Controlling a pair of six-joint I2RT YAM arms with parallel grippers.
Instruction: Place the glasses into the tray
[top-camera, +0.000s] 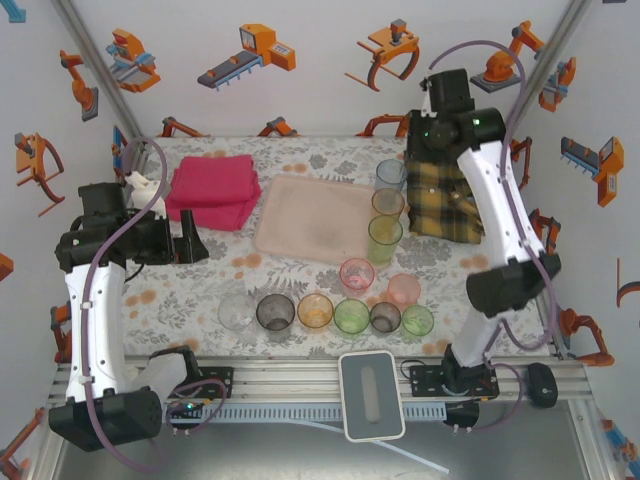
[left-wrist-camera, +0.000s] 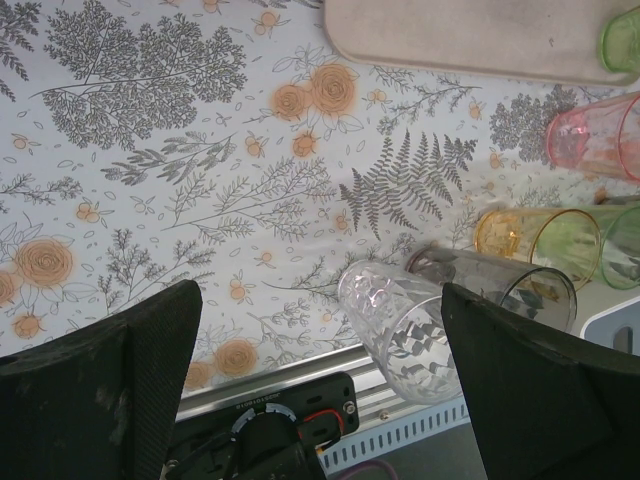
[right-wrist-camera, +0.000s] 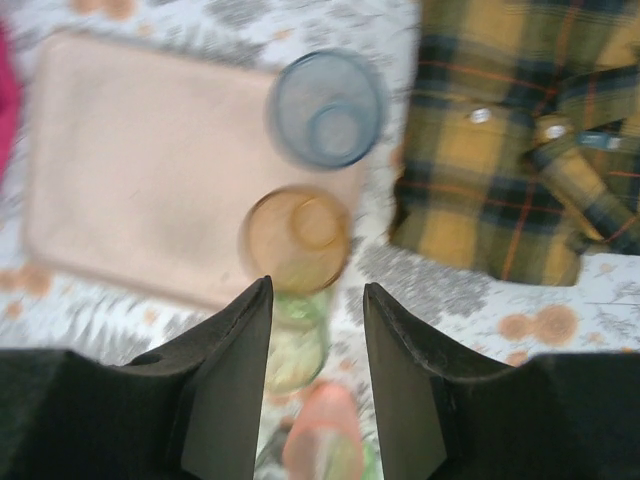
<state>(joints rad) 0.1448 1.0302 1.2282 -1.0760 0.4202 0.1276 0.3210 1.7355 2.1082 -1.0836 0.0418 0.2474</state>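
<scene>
Top external view: the pale pink tray (top-camera: 300, 225) lies mid-table between a magenta towel (top-camera: 212, 190) and a plaid shirt (top-camera: 445, 195). A blue tumbler (top-camera: 390, 175), an orange tumbler (top-camera: 388, 203) and a green tumbler (top-camera: 384, 238) line its right edge. Above them hangs the right gripper (right-wrist-camera: 317, 290), fingers partly apart and empty. Over the tablecloth (left-wrist-camera: 150, 150) the left gripper (left-wrist-camera: 320, 295) gapes wide, a clear tumbler (left-wrist-camera: 395, 330) near it.

Tinted glasses (top-camera: 388, 205) stand upright by the pink tray (top-camera: 310, 220).

Glasses (top-camera: 315, 311) x11, tray (top-camera: 310, 215) x1
</scene>
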